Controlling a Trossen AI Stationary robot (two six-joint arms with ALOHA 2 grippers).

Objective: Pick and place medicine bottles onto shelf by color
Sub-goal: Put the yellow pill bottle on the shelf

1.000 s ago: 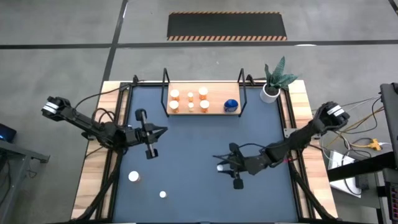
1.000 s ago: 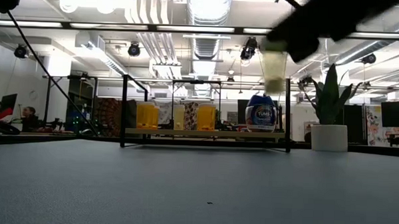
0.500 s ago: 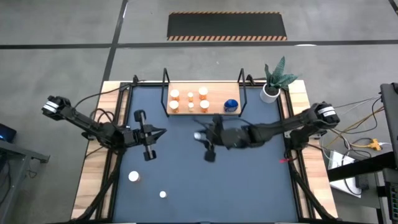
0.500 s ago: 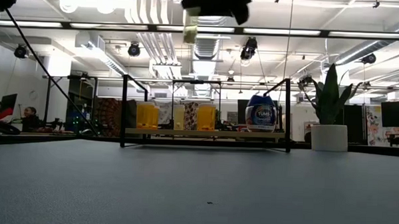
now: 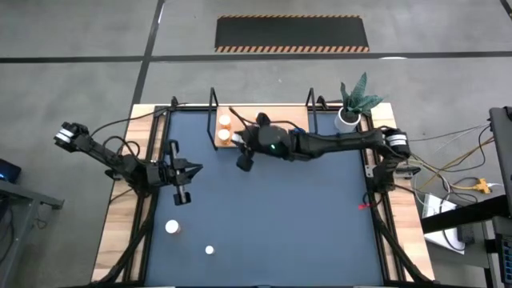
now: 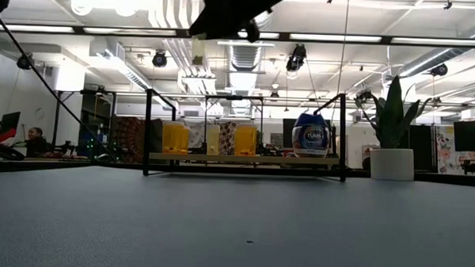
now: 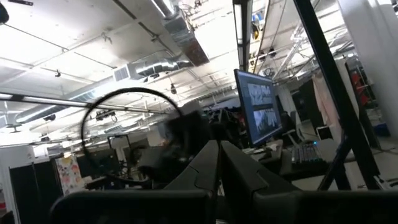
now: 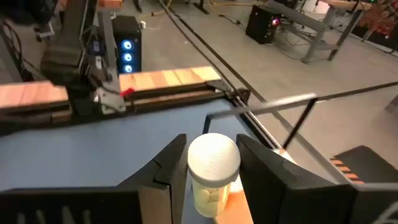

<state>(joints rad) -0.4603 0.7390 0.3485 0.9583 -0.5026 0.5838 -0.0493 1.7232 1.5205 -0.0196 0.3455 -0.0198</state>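
I see the right gripper (image 8: 208,171) clamped on a white-capped bottle (image 8: 213,174), which sits between its two fingers above the left part of the shelf (image 5: 282,138). From above, my arm hides most bottles on the board. The left gripper (image 5: 195,167) is clenched on nothing over the mat (image 5: 264,224). Two bottles (image 5: 171,227) stand near the front edge.
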